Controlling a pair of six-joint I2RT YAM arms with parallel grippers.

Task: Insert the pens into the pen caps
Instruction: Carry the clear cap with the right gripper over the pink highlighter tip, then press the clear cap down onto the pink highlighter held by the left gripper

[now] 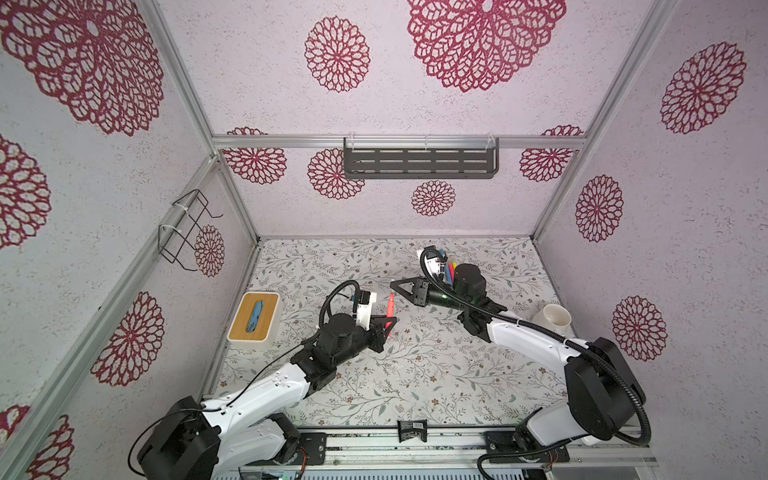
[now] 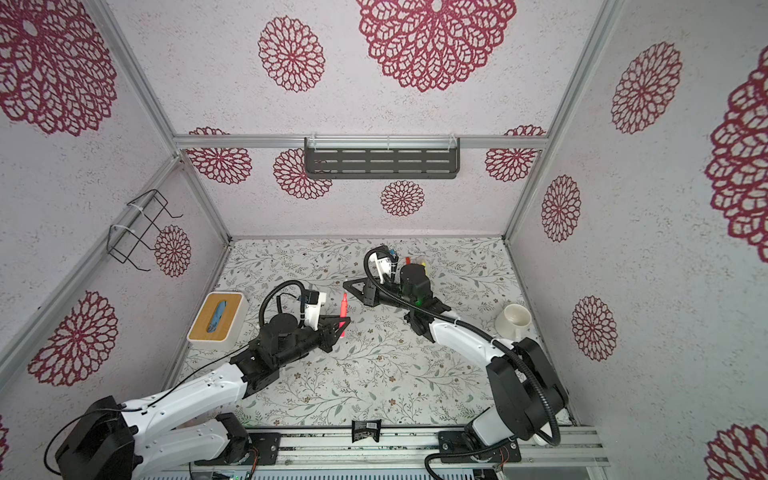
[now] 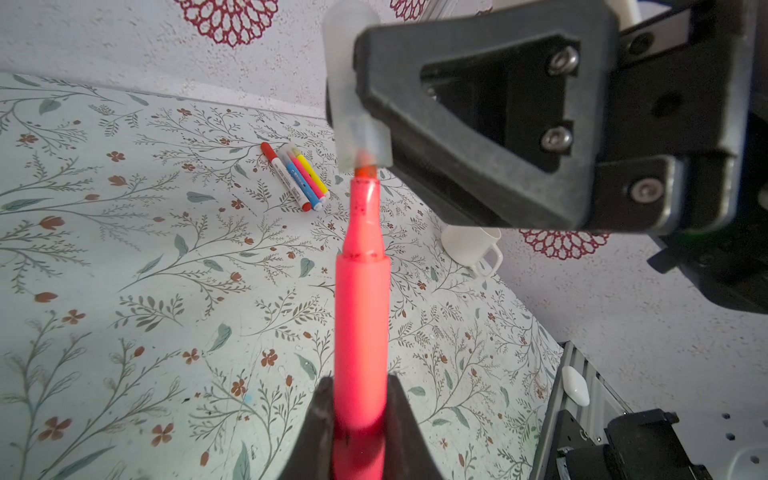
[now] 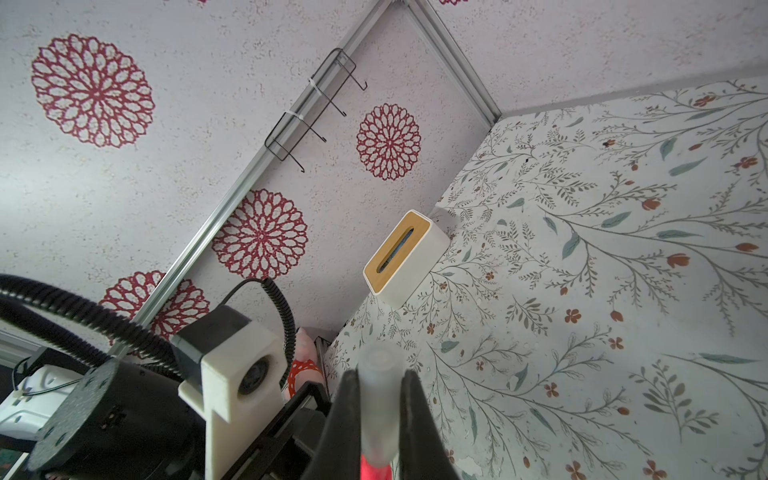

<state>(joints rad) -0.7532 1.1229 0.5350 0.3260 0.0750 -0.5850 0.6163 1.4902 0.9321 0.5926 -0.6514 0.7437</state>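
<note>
The pink pen [image 3: 361, 316] is held off the desk [image 3: 124, 270] near mid-desk, grasped at its rear end by the left gripper [image 3: 360, 399], nib up. The translucent cap [image 3: 345, 83] is clenched in the right gripper [image 4: 380, 399], mouth towards the nib. The nib seems just inside the mouth; the barrel shoulder is outside, so seating is judged not yet done.

Risks:
- The pen is gripped far from its nib, so a small tilt could be amplified and the shoulder could catch the cap rim.
- The cap could be pushed back or twisted in the jaws if the push is off-axis, and dropped.
- The thin cap could be pinched oval by the clamp, so entry could jam.

Views:
- The nib-to-mouth contact is shown only in the left wrist view.
- In the right wrist view the cap's closed end and both jaws on it are shown; the junction is mostly cut off.
- In both top views the cap cannot be made out.
- The other pens [image 3: 297, 176] lie together at 2 o'clock of the held pen, clear in the left wrist view and half hidden behind the right arm in the top views.
- The white mug [image 3: 471, 245] sits at 3 o'clock and the tissue box [image 4: 401, 257] at 9 o'clock.
</note>
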